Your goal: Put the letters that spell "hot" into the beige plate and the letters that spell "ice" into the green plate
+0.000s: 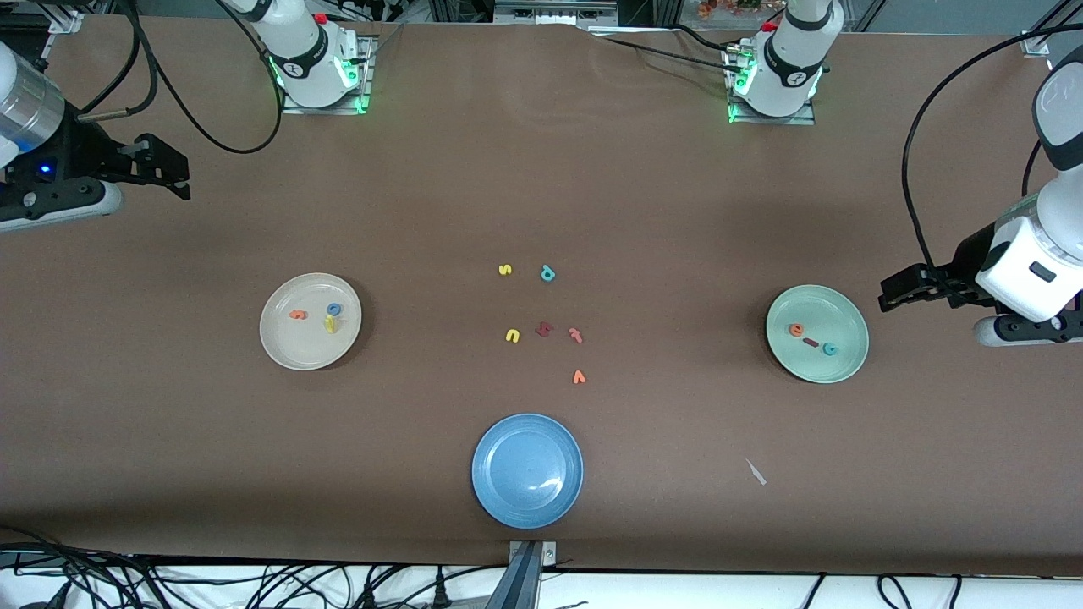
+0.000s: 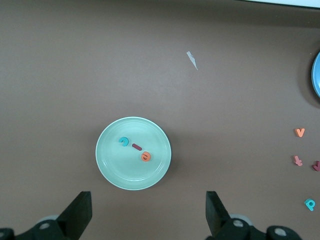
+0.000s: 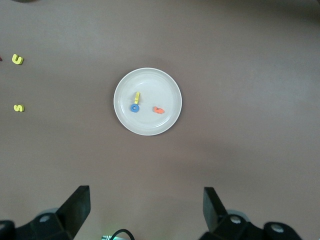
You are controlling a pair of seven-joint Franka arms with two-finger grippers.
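The beige plate (image 1: 296, 347) lies toward the right arm's end of the table. In it are the yellow "h" (image 1: 331, 324), blue "o" (image 1: 334, 309) and orange "t" (image 1: 297, 315). The green plate (image 1: 833, 317) lies toward the left arm's end and holds the orange "e" (image 1: 796, 330), dark red "i" (image 1: 810, 342) and teal "c" (image 1: 830, 348). My left gripper (image 1: 897, 292) hangs open and empty over bare table beside the green plate (image 2: 125, 170). My right gripper (image 1: 165, 165) hangs open and empty over bare table at its end, apart from the beige plate (image 3: 150, 82).
A blue plate (image 1: 527, 470) sits near the front edge at mid-table. Loose letters lie in the middle: yellow "s" (image 1: 505, 270), teal "p" (image 1: 548, 273), yellow "u" (image 1: 512, 336), a dark red letter (image 1: 544, 329), pink "f" (image 1: 576, 335), orange "v" (image 1: 579, 377). A pale scrap (image 1: 755, 472) lies nearby.
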